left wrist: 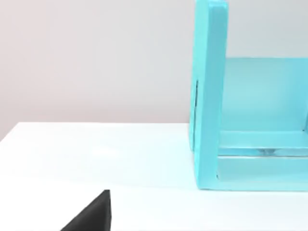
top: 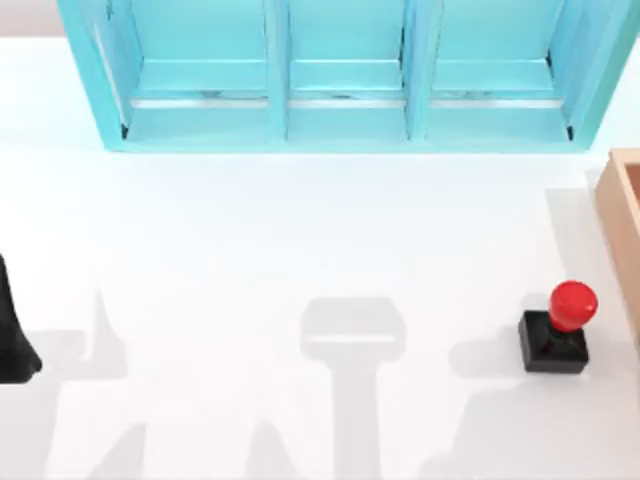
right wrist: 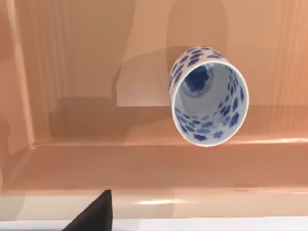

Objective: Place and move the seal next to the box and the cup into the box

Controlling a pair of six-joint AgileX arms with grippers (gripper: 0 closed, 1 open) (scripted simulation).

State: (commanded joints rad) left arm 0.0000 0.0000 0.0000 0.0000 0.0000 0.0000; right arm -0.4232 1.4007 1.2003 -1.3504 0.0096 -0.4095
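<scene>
Beside the box: seal (top: pixel 556 332), upright on the white table (top: pixel 300 260), just off the box's near-left wall, apart from it.
Seal axis: long axis vertical, black square base down, red knob up and leaning slightly toward the box in the top view.
Box: tan wood (top: pixel 622 215), at the table's right edge, cut off by the frame; thick wall and floor also seen from the right wrist (right wrist: pixel 72 163).
Cup: white with blue speckles (right wrist: pixel 208 95), inside the box, resting on the box floor, close to one inner wall.
Cup axis: mouth turned toward the right wrist camera, interior and bottom visible; whether standing or tipped cannot be told.
Right gripper: above the box, looking down into it; one dark finger tip (right wrist: pixel 94 214) at the frame's edge, clear of the cup; open or closed cannot be told.
Left arm: parked far from the box, at the table's left edge (top: pixel 12 335); gripper state cannot be told.
Cabinet: turquoise shelves (top: pixel 345 75), behind the box along the table's far side.
</scene>
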